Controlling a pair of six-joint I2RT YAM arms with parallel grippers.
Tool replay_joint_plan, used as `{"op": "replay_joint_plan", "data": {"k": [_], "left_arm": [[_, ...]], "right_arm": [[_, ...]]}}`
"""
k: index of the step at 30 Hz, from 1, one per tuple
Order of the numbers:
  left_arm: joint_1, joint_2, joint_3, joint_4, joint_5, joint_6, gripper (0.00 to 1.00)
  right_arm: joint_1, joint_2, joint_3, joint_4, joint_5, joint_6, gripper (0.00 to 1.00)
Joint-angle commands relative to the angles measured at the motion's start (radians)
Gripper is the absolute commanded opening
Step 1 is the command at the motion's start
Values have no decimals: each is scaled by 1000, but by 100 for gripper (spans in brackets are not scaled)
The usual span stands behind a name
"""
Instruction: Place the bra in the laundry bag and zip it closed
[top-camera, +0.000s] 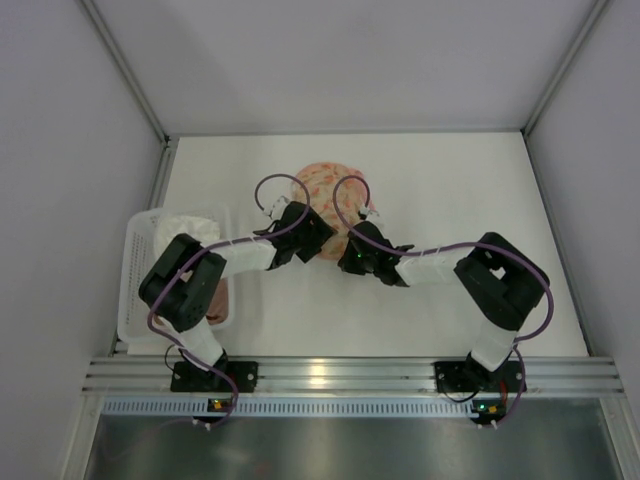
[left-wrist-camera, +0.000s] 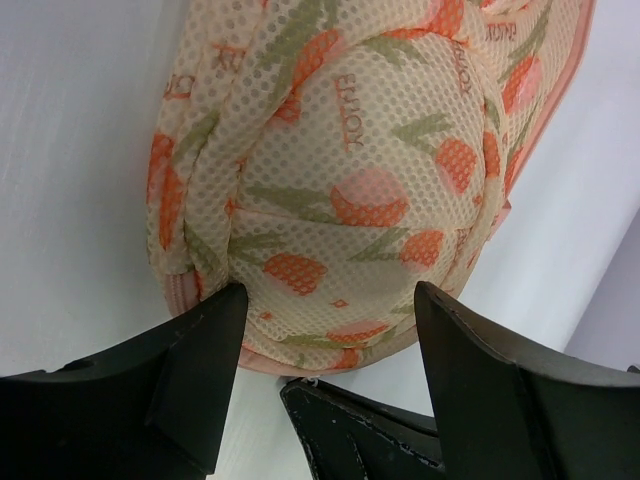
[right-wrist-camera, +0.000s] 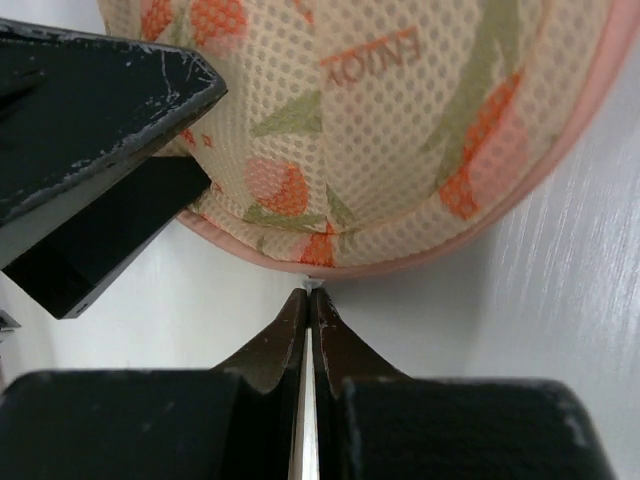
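The laundry bag (top-camera: 325, 185) lies at the table's middle back, a domed cream mesh case with orange floral print and a pink zip edge, its halves together. My left gripper (left-wrist-camera: 330, 292) is open, one finger on either side of the bag's (left-wrist-camera: 350, 170) near end. My right gripper (right-wrist-camera: 309, 295) is shut at the bag's (right-wrist-camera: 400, 130) pink rim, pinching a tiny white zip pull (right-wrist-camera: 312, 285) between its tips. In the top view both grippers, left (top-camera: 318, 232) and right (top-camera: 352, 240), meet at the bag's near edge. The bra is hidden.
A white plastic basket (top-camera: 140, 300) stands at the left edge with white cloth (top-camera: 190, 225) in it, under the left arm. White walls enclose the table on three sides. The left gripper's finger (right-wrist-camera: 100, 100) crosses the right wrist view close by.
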Motion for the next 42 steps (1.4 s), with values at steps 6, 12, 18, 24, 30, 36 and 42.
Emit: {"op": "replay_joint_plan", "data": {"k": [6,12,18,24,30,36,42], "left_arm": [[9,-50,-31,-154,-122,29,74],[21,-86,-37,-243,-212,64,75],[40,-35,-32,-254,-204,72,75],[55,-23,-25,-254,-227,109,75],[105,-36,-20,-254,-251,175,74],[129,-26,-6,-254,-256,215,74],[138,-55,66,-244,-193,320,73]], "right_arm": [[11,-17,78,-127,135,-213,0],[-59,9,69,-153,126,-294,0],[-109,11,59,-138,115,-374,0],[-133,11,50,-107,126,-432,0],[-201,27,44,-31,65,-495,0],[-231,32,81,1,51,-561,0],[-231,20,87,-6,-46,-518,0]]}}
